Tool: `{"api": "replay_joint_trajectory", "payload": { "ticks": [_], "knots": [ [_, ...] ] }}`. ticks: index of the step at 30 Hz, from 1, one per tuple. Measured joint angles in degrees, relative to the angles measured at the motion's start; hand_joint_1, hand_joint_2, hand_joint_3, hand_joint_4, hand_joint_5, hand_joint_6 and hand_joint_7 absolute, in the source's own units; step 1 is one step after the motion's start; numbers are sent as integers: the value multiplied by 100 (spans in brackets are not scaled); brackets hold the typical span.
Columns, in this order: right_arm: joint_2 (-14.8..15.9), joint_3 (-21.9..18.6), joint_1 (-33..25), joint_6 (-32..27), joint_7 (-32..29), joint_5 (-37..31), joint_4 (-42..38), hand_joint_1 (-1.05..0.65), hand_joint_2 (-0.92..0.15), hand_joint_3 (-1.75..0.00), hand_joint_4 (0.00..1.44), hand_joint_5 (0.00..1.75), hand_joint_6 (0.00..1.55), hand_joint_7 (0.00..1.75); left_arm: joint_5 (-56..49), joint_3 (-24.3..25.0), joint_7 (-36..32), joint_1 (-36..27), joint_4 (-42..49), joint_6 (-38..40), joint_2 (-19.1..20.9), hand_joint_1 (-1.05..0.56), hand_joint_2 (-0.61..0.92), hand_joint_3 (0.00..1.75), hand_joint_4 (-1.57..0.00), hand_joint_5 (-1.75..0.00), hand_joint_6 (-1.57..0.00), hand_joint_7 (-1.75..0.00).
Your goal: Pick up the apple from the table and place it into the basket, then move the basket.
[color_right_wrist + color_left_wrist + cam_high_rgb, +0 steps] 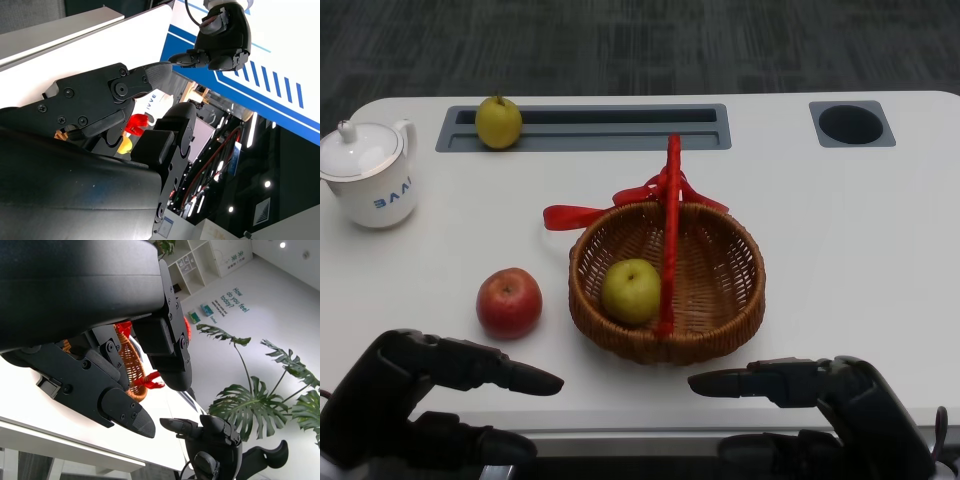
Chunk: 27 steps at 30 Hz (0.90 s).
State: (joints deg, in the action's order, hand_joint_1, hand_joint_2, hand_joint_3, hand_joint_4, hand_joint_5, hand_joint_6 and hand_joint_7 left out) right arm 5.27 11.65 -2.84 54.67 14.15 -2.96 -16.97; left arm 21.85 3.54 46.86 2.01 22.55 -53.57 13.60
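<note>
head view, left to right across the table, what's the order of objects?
teapot → yellow-green fruit on the grey tray → red apple → green apple in the wicker basket → round recess

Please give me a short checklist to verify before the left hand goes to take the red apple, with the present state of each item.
1. Red apple free on the table, nothing on it: ok.
2. Left hand holds nothing, fingers apart: ok.
3. Right hand holds nothing, away from the apple: ok.
4. Room in the wicker basket beside the green apple: ok.
5. Red handle upright across the basket, may hinder the drop: cannot tell.
6. Teapot away from the left hand's path: ok.
</note>
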Motion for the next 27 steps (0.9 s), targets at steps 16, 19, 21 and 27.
{"api": "replay_joint_trajectory", "payload": {
  "ticks": [16,19,21,27],
  "knots": [
    [15,-70,-21,86,-172,-248,59,-45,-85,0,96,0,87,0,2,2,-1,40,1,-28,15,-40,72,0,-120,-1,-111,0],
    [19,-75,-51,86,-195,-268,136,-46,-85,0,95,0,86,0,2,2,-1,39,0,-27,15,-40,72,0,-119,0,-110,0],
    [27,-76,-81,82,-201,-276,209,-46,-85,0,95,0,86,0,7,2,-1,38,0,-27,14,-40,72,0,-115,0,-108,0],
    [63,-97,-154,33,-212,-289,387,-46,-85,0,95,0,87,0,-86,54,-72,49,15,-161,11,-49,71,0,-91,0,-84,0]
  ]
}}
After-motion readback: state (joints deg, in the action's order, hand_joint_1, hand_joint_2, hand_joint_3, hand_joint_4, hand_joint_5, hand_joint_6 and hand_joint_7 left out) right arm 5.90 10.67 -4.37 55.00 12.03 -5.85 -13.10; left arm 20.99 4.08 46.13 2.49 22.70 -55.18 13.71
